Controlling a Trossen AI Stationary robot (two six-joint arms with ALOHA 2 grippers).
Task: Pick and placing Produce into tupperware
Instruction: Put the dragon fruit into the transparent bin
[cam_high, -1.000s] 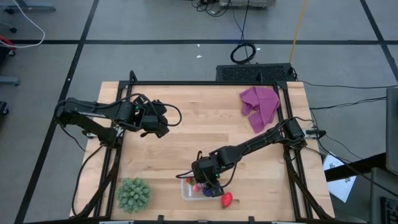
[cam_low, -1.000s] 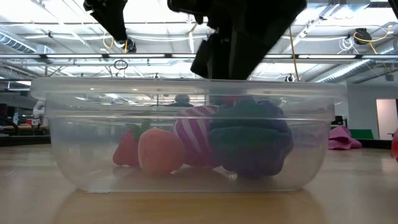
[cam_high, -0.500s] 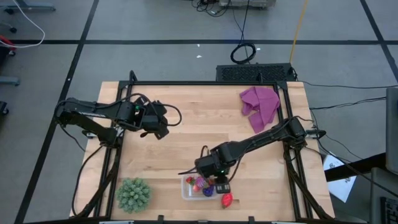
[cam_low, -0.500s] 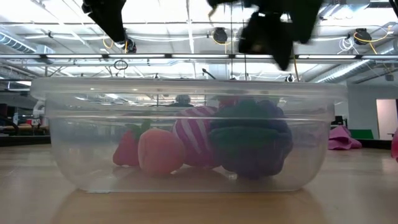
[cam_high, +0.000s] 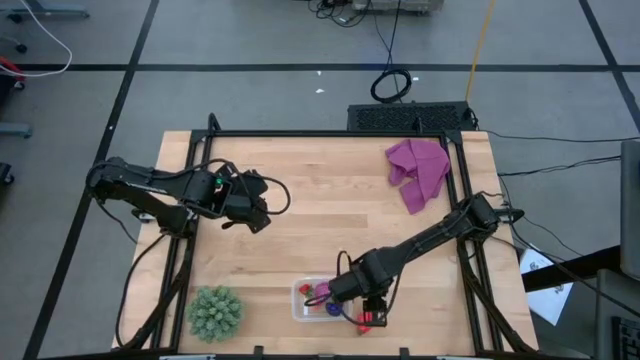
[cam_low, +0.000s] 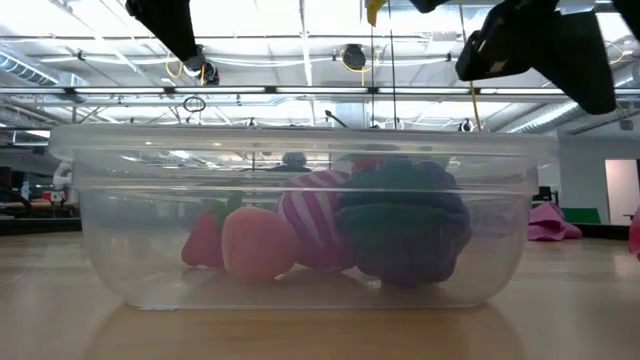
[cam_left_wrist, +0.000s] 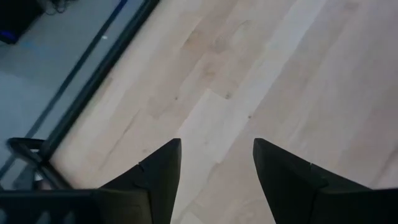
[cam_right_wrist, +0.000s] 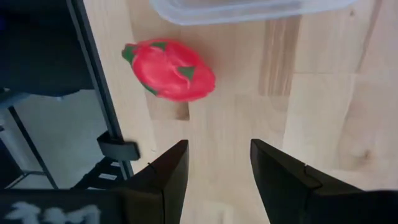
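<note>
Right gripper over the red fruit, beside the clear box at the table's front edge.

I saw my right gripper (cam_high: 371, 316) hang with its fingers parted and nothing between them, above the red fruit (cam_right_wrist: 169, 70), which lay on bare wood just outside the box (cam_high: 306, 312) and close to the table's front rail (cam_right_wrist: 102, 118). The box held a strawberry (cam_low: 204, 238), a striped ball (cam_low: 312, 228) and a dark grape bunch (cam_low: 405, 228). My left gripper (cam_left_wrist: 214, 165), fingers parted and empty, waited over open boards well apart. A spiky green ball (cam_high: 214, 311) sat near the front left corner, a purple cloth (cam_high: 419, 171) far back right.
</note>
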